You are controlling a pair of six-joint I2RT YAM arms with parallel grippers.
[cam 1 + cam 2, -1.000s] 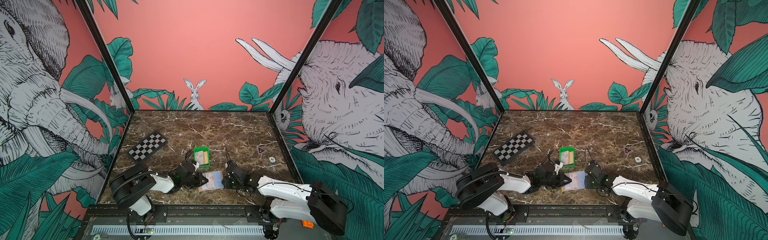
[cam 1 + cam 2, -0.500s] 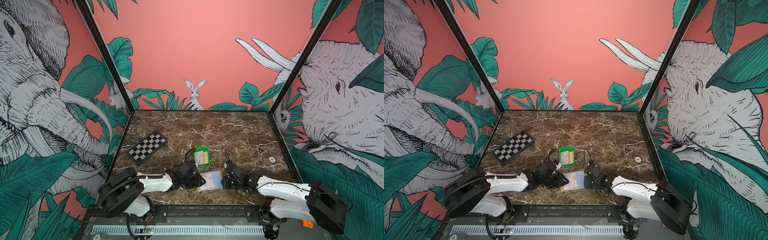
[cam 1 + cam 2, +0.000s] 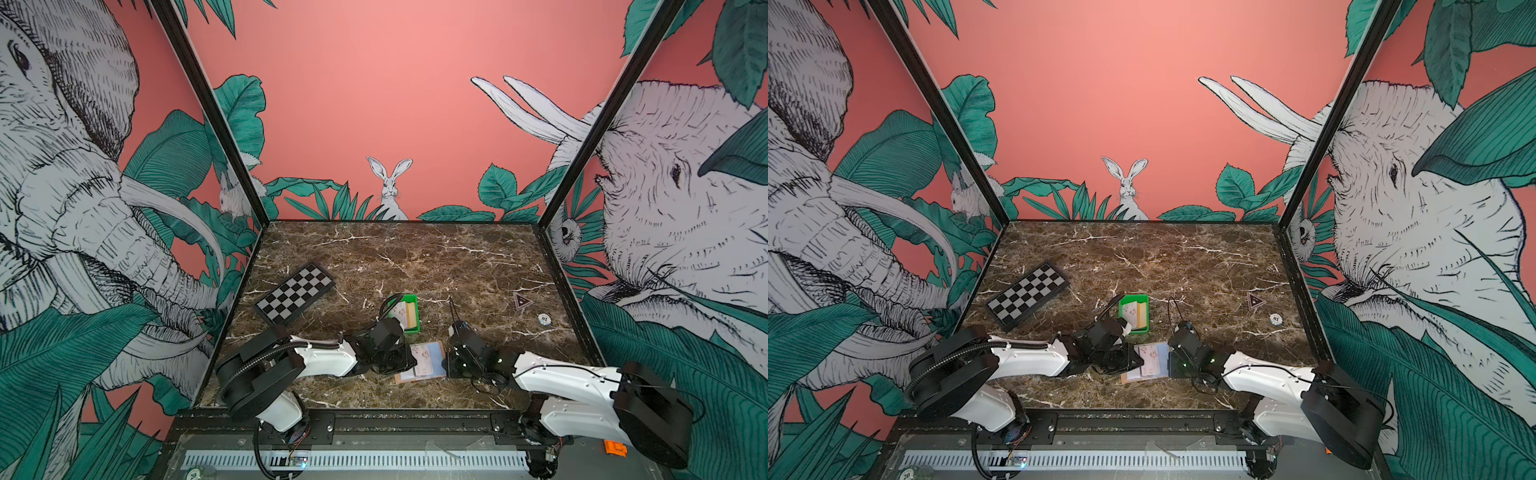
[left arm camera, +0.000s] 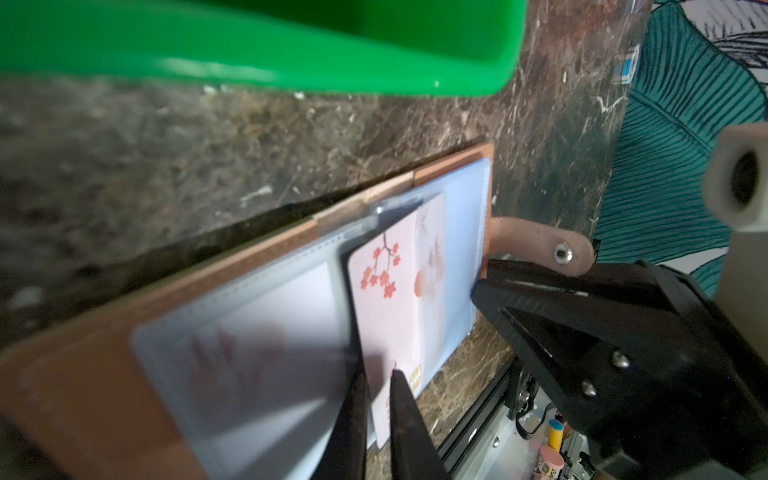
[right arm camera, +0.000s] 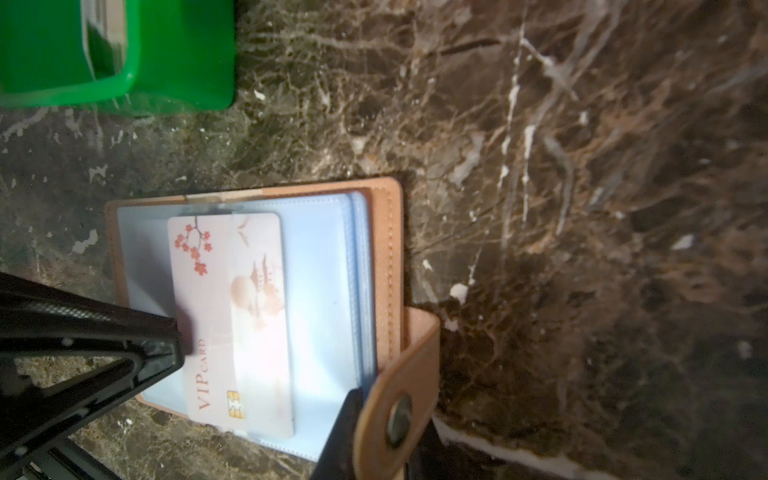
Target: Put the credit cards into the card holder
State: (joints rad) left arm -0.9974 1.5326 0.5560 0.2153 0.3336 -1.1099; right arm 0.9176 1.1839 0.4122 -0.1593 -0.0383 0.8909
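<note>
left tool [image 4: 380, 395] was almost closed, tips at VIP card [image 5: 249, 316] 9 o'clock edge, pinch unclear | card sat half inside a sleeve; card holder [image 5: 386, 257] lay at tabletop 6 o'clock | right tool [image 4: 484, 286] clamped its 3 o'clock edge | step: inserting; next likely needed a flat push toward 3 o'clock

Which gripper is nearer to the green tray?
Left. The left gripper sits just in front of the green tray, at the card holder's left edge; the right gripper is farther away, at the holder's right edge.
</note>
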